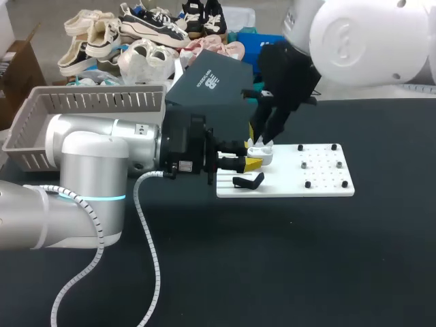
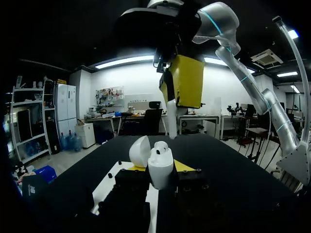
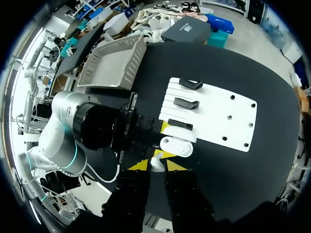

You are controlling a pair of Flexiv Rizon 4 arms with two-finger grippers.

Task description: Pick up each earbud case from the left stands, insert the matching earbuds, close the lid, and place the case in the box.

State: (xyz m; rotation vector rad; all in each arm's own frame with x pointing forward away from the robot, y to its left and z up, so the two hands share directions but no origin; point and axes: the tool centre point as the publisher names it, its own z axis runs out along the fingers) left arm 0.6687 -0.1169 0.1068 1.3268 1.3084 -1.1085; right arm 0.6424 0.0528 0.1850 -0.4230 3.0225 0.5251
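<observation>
One earbud case [image 2: 160,169] sat open at the white board's [image 1: 320,185] left edge, pinched in the left gripper [image 1: 251,163]. Right gripper [image 3: 156,166] pinched an earbud [image 3: 156,160] just above it. Any misalignment on the way down could jam or drop the earbud.

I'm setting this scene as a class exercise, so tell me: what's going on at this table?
The left gripper holds an open white earbud case over the white stand board. The right gripper hangs just above the case, pinching a white earbud at its opening. Other black stands sit on the board, and a grey basket stands further left.
</observation>
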